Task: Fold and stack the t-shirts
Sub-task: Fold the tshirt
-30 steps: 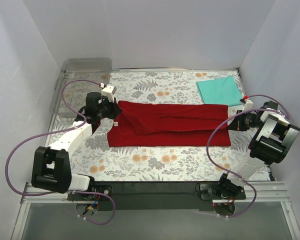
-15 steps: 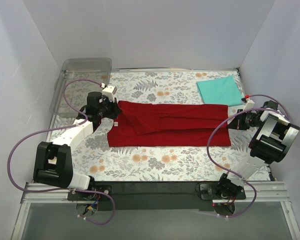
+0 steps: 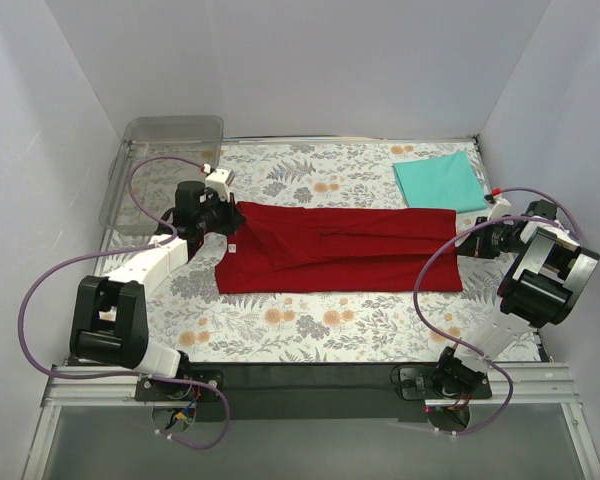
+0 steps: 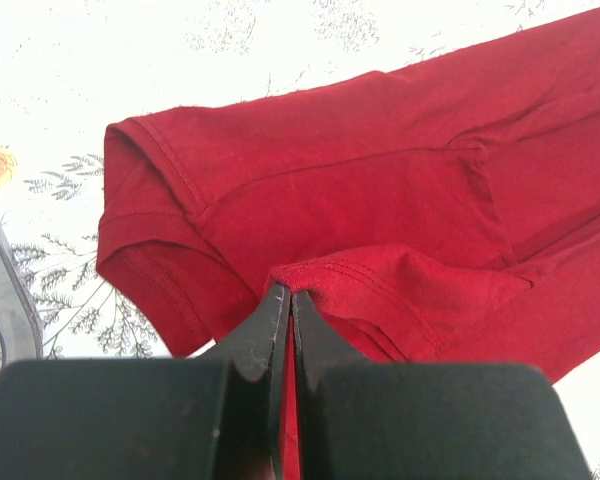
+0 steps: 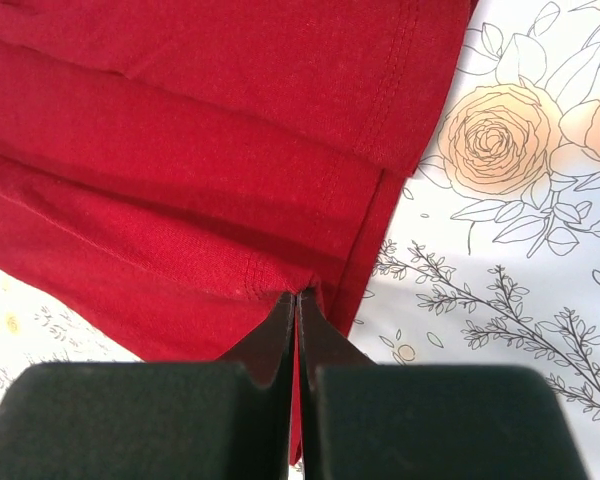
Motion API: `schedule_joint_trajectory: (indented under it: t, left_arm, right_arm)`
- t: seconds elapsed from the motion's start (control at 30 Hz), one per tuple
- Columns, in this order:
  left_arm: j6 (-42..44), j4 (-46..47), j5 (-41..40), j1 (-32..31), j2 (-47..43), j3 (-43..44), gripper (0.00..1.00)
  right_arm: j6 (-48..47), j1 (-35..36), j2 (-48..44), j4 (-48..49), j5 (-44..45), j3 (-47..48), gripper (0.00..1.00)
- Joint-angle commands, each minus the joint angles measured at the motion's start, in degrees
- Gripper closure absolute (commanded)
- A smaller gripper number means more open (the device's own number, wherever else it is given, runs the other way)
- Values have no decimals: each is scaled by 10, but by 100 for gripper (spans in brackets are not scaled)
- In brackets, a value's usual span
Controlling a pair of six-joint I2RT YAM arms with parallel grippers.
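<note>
Since sec ago, my left arm edged slightly inward. L claw (image 4: 290, 292) pinches fold of dark red shirt (image 3: 350, 250) at sleeve end, R claw (image 5: 298, 293) pinches hem end. Shirt stretched across mat (image 3: 310, 330); teal shirt (image 3: 438, 182) folded, far R corner. Step: folding red lengthwise. Next: open both claws, release shirt.

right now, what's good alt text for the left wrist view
The left tool, shut, pinches a raised fold of a dark red t-shirt at the bottom centre. The shirt lies across a floral mat, one short sleeve pointing left, with the edge of a clear tray at far left.
</note>
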Motion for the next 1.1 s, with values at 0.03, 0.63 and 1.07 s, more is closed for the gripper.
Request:
schedule_joint_trajectory:
  t: [0.03,0.63,1.07]
  left_arm:
    - [-1,15,8,3,4,25,100]
    - [-12,21,16,3,66,53,100]
    - [-23,20,-36,3,133,96,65]
  right_arm:
    - [4,-2,-7,21,-1,5,99]
    - [4,3,-9,27,-1,0,99]
    - [16,4,-32,30,-6,6,74]
